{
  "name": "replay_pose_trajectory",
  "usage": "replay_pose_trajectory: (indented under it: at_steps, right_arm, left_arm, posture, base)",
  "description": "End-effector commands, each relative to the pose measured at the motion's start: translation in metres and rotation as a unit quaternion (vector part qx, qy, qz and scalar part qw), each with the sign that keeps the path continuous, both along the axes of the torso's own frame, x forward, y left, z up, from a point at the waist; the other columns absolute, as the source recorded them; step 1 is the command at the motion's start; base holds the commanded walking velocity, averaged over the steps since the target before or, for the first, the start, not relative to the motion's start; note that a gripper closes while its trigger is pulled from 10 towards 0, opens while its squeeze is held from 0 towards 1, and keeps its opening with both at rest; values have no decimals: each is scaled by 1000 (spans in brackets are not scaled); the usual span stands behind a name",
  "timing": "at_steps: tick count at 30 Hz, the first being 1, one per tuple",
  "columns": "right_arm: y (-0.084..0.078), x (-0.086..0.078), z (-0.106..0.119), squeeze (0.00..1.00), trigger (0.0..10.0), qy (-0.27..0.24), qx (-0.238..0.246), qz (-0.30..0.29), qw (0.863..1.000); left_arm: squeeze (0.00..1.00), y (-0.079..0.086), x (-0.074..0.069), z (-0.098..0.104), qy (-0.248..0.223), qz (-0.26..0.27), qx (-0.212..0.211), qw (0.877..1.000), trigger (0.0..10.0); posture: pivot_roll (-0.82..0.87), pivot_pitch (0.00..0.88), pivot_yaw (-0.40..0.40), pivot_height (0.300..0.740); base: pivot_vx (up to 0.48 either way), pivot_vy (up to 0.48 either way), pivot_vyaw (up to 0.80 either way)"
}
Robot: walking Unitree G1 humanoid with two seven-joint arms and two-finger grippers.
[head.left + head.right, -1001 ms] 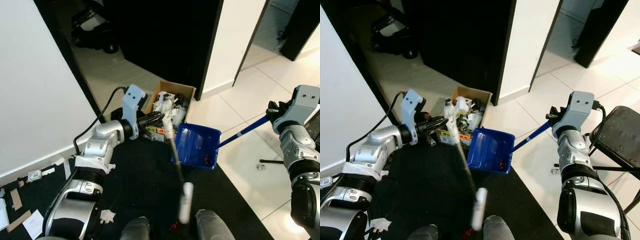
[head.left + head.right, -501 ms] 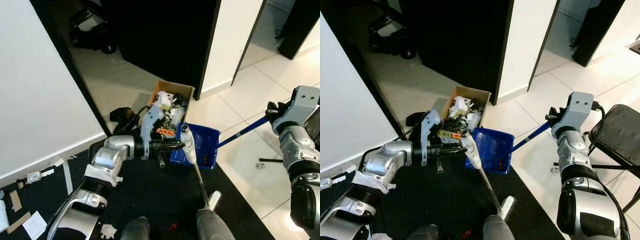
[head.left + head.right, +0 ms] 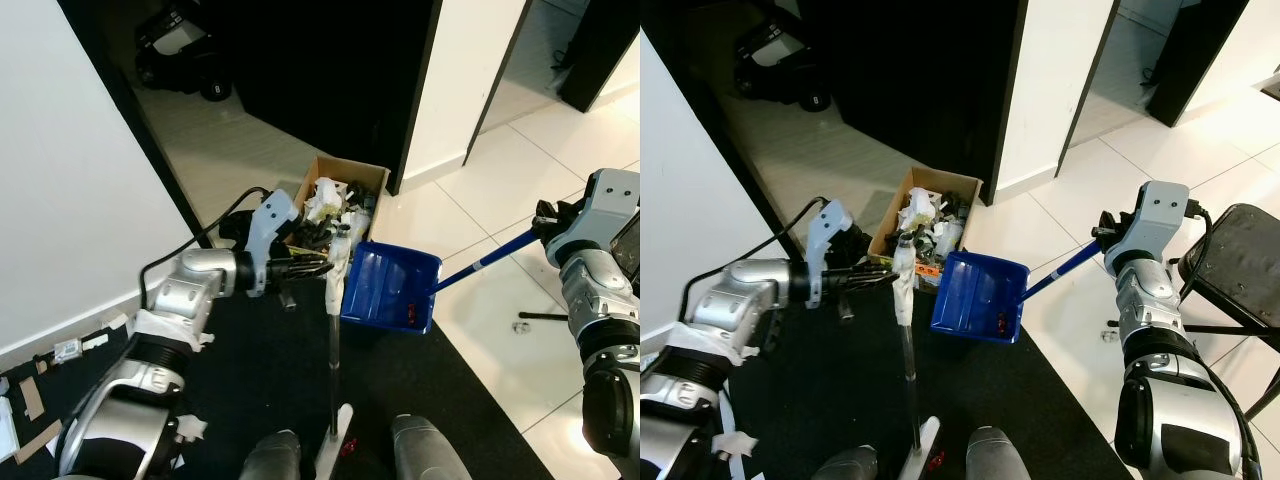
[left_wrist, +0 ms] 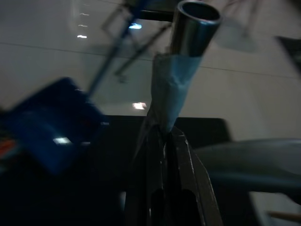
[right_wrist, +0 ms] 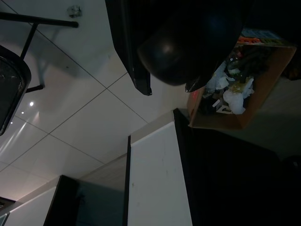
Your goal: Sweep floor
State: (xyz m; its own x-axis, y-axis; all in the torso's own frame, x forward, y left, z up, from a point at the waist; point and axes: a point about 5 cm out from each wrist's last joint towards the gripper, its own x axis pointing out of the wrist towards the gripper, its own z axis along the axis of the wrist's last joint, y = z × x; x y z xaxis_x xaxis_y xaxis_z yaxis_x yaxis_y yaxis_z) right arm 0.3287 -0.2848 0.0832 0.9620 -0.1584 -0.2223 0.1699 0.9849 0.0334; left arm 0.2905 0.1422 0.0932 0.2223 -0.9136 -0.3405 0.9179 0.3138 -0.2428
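L gripper (image 3: pixel 322 264) grips broom (image 3: pixel 334 350); R gripper (image 3: pixel 543 222) holds dustpan (image 3: pixel 390 290).

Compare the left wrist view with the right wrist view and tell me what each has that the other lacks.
Left wrist view, not the right: the left pincer shut on the tape-wrapped broom handle, with the blurred blue dustpan off to one side and the black mat beyond. Right wrist view, not the left: the cardboard box full of rubbish and a white wall panel. Shared: the pale tiled floor.
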Motion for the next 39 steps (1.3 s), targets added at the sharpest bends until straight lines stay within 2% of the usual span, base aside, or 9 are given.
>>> replay_pose_trajectory:
  at_steps: [1,9,19,25,27,28,35,38,39]
  right_arm:
    - [10,-19,-39,0,10000,110,-3,27,994]
    - [10,-20,-40,0,10000,113,-3,30,993]
    - [8,-22,-41,0,10000,115,-5,29,993]
    - [8,-22,-41,0,10000,116,-5,30,993]
    - [9,-22,-42,0,10000,116,-5,30,993]
    - [10,-22,-42,0,10000,116,-5,30,993]
    - [10,-22,-42,0,10000,116,-5,30,993]
    - [10,-22,-42,0,10000,115,-8,31,993]
    - [11,-22,-43,0,10000,115,-9,31,993]
  left_arm:
    - [0,-14,-8,1,32,-16,-60,998,10000]
    - [0,-35,-19,-9,95,-19,-127,987,10000]
    - [0,-26,-27,-12,141,-52,-116,982,10000]
    - [0,-18,-38,-25,162,-75,-58,982,10000]
    - [0,-17,-39,-32,150,-71,-34,985,10000]
    - [0,-16,-35,-42,108,-44,-4,993,10000]
    - [0,-13,-21,-49,34,31,22,999,10000]
    - [0,-4,-8,-48,-49,90,66,992,10000]
    - [0,5,4,-44,-99,152,86,980,10000]
  posture:
    - [-2,48,23,740]
    - [-8,54,22,740]
    - [-12,52,22,740]
    - [-12,51,21,740]
    - [-11,51,21,740]
    - [-13,51,23,740]
    - [-15,53,23,740]
    - [-13,57,22,740]
    - [-14,58,22,740]
  base:
    - [0,0,0]
    - [0,0,0]
    - [0,0,0]
    - [0,0,0]
    - [0,0,0]
    - [0,0,0]
    - [0,0,0]
    - [0,0,0]
    - [0,0,0]
